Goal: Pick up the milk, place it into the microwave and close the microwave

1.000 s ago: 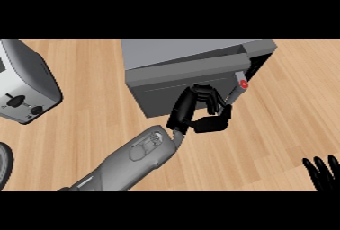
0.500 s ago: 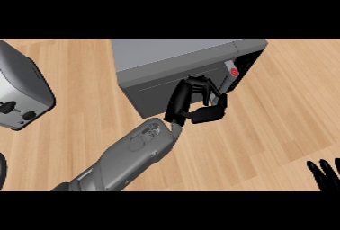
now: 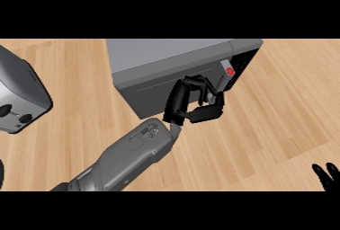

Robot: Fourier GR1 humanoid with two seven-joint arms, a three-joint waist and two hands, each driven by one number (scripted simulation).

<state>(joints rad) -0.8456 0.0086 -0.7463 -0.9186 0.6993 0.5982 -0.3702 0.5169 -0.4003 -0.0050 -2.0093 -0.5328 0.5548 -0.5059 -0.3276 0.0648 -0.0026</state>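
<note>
The grey microwave (image 3: 174, 53) stands at the top centre. Its grey door (image 3: 147, 92) is shut against the body, and a narrow dark panel shows at the right beside the handle with the red end (image 3: 230, 70). My left hand (image 3: 194, 102) reaches in from the lower left. Its fingers are curled against the door's free edge with the thumb below, and nothing shows in its grasp. The milk is in no view. My right hand (image 3: 325, 173) rests at the lower right corner, only its straight fingertips showing.
A silver toaster (image 3: 21, 96) stands at the left edge of the wooden counter (image 3: 279, 121). Bare wood lies to the right of the microwave and in front of it.
The left hand has stayed on the door's edge while the door swung nearer the microwave's body. Microwave and toaster sit further left in the view. The right hand has shifted slightly further toward the lower right corner.
</note>
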